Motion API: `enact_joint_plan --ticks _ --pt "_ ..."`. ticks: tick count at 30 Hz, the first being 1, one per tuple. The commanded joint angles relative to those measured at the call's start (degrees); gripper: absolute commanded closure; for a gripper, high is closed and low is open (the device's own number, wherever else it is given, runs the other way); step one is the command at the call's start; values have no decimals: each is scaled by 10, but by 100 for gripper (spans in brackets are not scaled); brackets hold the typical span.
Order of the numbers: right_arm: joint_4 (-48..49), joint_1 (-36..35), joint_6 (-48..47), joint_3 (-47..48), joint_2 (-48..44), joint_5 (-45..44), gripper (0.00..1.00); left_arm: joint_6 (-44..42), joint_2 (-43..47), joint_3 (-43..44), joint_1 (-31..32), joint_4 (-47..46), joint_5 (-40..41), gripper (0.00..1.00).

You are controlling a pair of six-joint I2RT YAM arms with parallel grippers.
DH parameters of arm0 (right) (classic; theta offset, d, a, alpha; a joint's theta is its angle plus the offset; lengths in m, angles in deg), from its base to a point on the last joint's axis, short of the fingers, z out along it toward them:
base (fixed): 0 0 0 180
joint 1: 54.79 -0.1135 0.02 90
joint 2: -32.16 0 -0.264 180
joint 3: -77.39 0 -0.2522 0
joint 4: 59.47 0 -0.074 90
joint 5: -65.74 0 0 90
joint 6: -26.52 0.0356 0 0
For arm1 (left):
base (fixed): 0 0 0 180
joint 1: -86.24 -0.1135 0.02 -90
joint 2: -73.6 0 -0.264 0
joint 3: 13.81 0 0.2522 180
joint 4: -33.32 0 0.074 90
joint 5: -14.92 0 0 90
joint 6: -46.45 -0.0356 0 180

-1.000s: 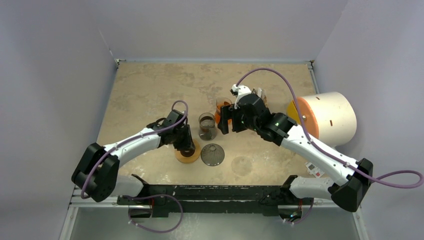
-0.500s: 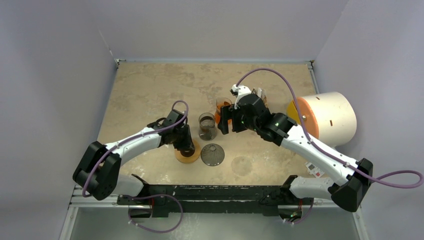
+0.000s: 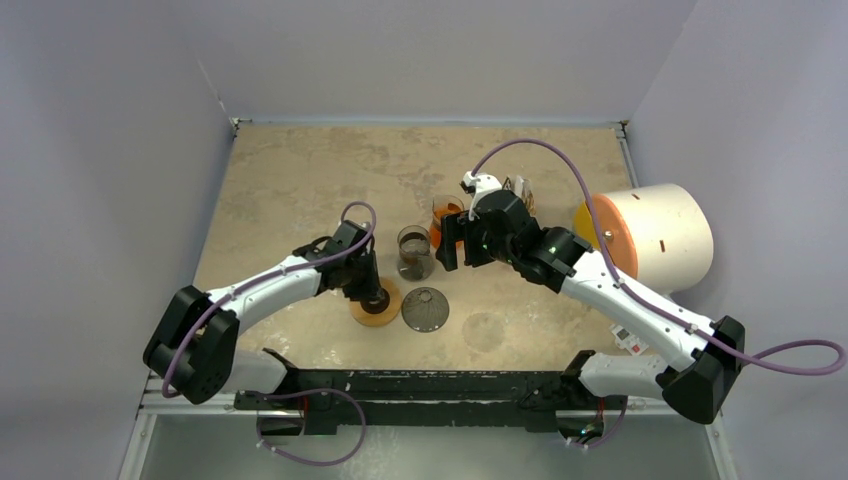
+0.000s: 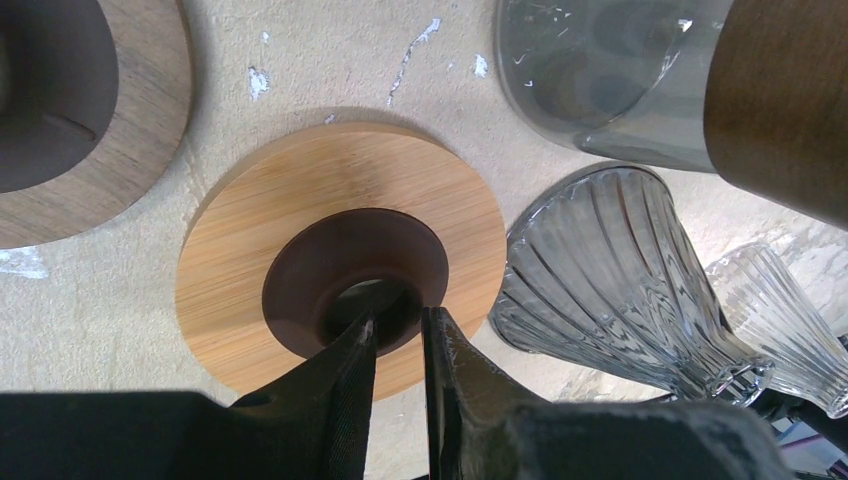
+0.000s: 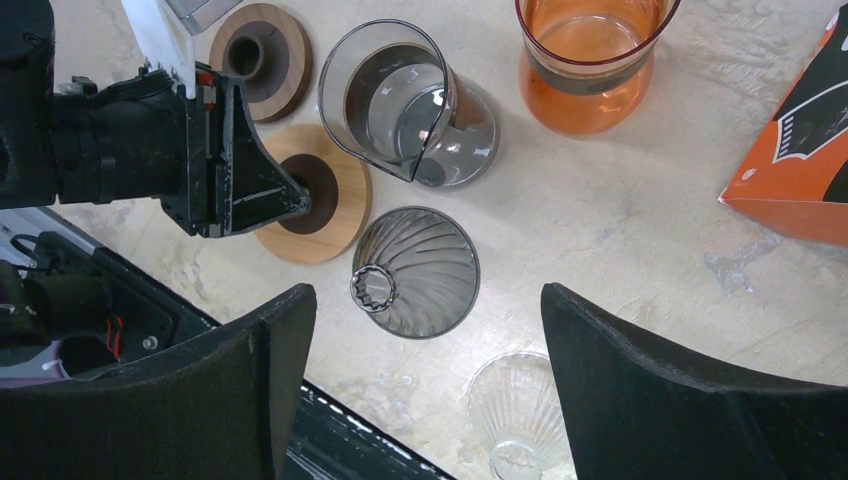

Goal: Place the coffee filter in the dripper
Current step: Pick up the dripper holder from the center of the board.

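Bamboo ring [image 4: 250, 230] pinched at centre by left gripper [image 4: 400, 320]; right gripper [image 5: 425, 297] spread wide.

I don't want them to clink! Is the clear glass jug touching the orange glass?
Apart. The right wrist view shows a strip of bare table between the clear glass jug and the orange glass.

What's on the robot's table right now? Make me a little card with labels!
left gripper: jaws nearly closed, tips at the brown ring of a wooden disc; grip unclear
right gripper: jaws wide open, holding nothing
grey dripper: upside down, beside the wooden disc
clear dripper: upside down, nearer the arms
grey jug: upright, next to the grey dripper
orange jug: upright, near the orange box
coffee filter: none in view
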Motion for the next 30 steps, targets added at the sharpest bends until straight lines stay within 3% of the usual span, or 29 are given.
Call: enact_joint_plan --ticks 1,24,30 --pt "12 -3 8 -4 -8 -3 14 -13 9 6 -2 4 19 78" --pt "8 -3 8 -15 -21 -11 14 -11 -67 25 6 -33 -20 81" --pt "9 -3 9 -15 -22 -9 14 -11 -60 17 6 -34 -22 94"
